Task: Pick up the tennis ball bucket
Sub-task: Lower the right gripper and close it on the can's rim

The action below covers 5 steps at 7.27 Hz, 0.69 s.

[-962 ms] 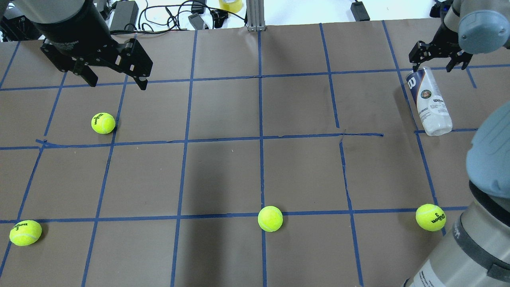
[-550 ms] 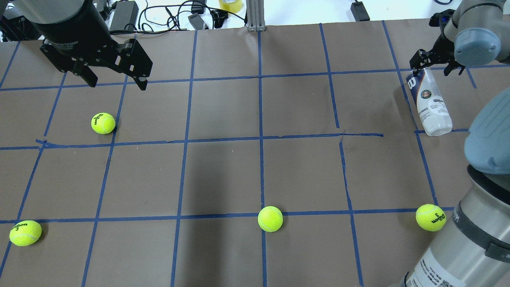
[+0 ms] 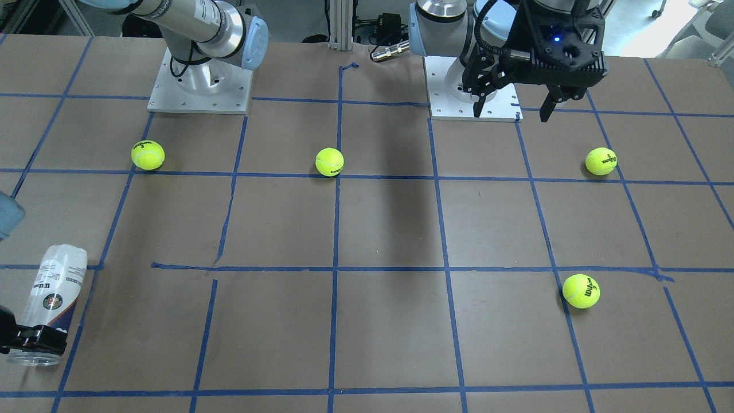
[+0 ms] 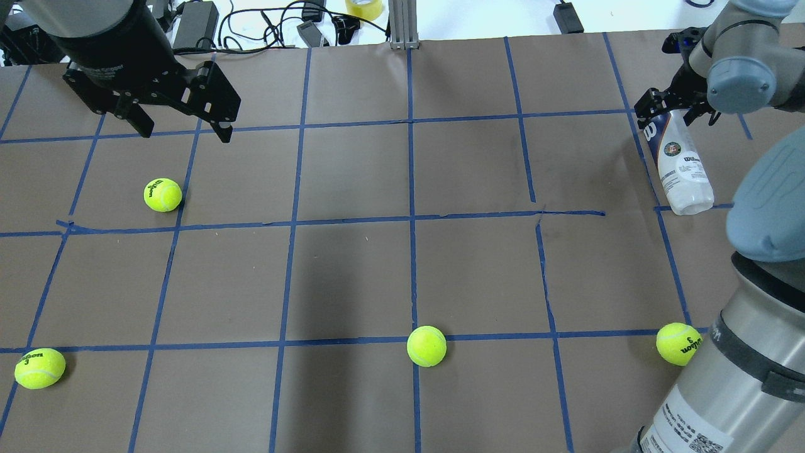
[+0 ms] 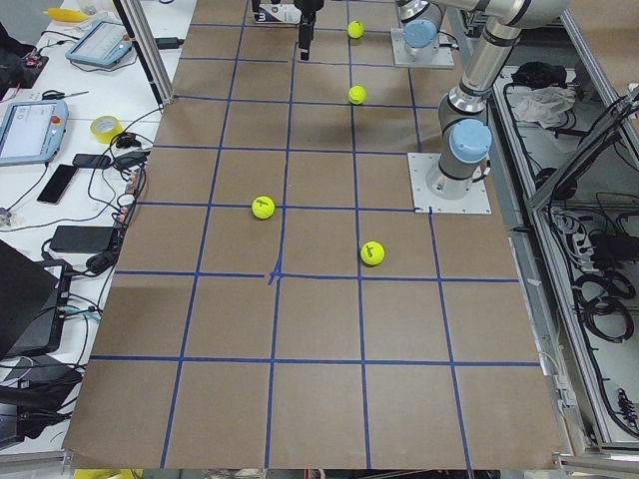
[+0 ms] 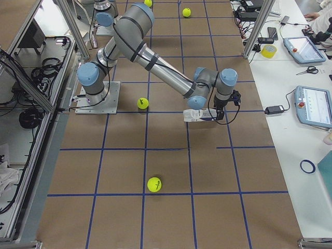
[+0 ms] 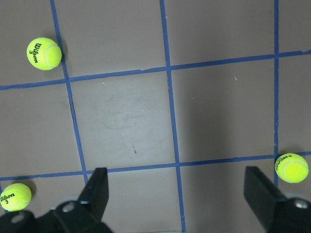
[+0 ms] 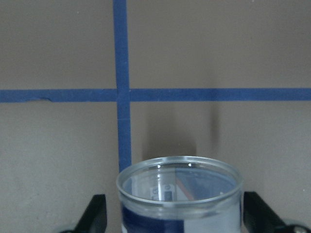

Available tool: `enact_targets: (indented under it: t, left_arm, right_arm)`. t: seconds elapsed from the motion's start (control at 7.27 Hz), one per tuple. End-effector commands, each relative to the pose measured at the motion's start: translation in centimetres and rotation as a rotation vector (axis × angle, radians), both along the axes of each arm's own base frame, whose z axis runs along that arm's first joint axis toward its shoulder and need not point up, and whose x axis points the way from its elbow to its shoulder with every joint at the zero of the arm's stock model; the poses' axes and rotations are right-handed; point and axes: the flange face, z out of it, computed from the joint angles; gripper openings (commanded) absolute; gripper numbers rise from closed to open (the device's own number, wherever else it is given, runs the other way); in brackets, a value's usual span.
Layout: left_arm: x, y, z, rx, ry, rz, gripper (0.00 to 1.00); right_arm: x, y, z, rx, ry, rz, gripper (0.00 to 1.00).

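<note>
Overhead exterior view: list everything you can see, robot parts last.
table: 1, brown, blue tape grid, fills the view
tennis balls: 4, yellow-green, far left, near left, near centre, near right
tennis ball bucket: 1, clear, white-navy label, lying far right
tape roll: 1, yellow, beyond the far edge
cables, adapters: several, black, beyond the far edge
left gripper: 1, black, open above far left
right gripper: 1, black, open around the tennis ball bucket's far end

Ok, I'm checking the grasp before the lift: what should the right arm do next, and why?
Probably close the right gripper so its fingers clamp the tennis ball bucket. It lies on the table, its open rim between the fingers, with a gap visible at one finger.
</note>
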Motion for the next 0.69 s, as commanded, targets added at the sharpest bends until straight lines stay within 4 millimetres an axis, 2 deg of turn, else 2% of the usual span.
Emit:
enact_targets:
  t: [0.0,0.41,0.55]
  left_arm:
    - [0.01,0.03,0.01,0.001,-0.001,0.0,1.0]
    - [0.01,0.03,0.01,0.001,-0.001,0.0,1.0]
    - [0.01,0.03,0.01,0.001,-0.001,0.0,1.0]
  right_arm:
    - [-0.07,-0.19,-1.97,0.013,-0.002,0.061,1.0]
    - [-0.08,-0.21,-1.84,0.009,-0.001,0.061,0.97]
    - [-0.06,-0.17,-1.43,0.006,0.001,0.061,0.76]
